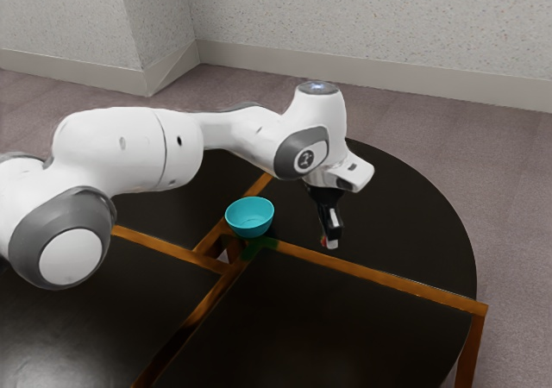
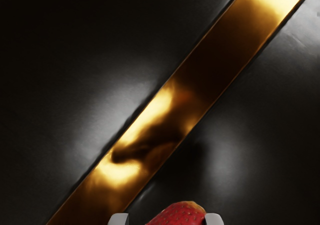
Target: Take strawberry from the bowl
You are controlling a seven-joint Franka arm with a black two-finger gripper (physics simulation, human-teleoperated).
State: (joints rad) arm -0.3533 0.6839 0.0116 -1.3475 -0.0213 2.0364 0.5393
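The hand [image 1: 329, 242] holds the strawberry [image 2: 178, 215] between its two fingertips.

Red with small seed dots on strawberry [image 2: 179, 215], tan at one edge | plain turquoise on bowl [image 1: 250, 222] | black on table [image 1: 405, 207]; orange-brown on strips [image 1: 379, 278], glaring gold in wrist view | white with grey on arm [image 1: 129, 151] | pale grey, dark-speckled on wall [image 1: 345, 17] | mottled mauve-grey on floor [image 1: 517, 181]
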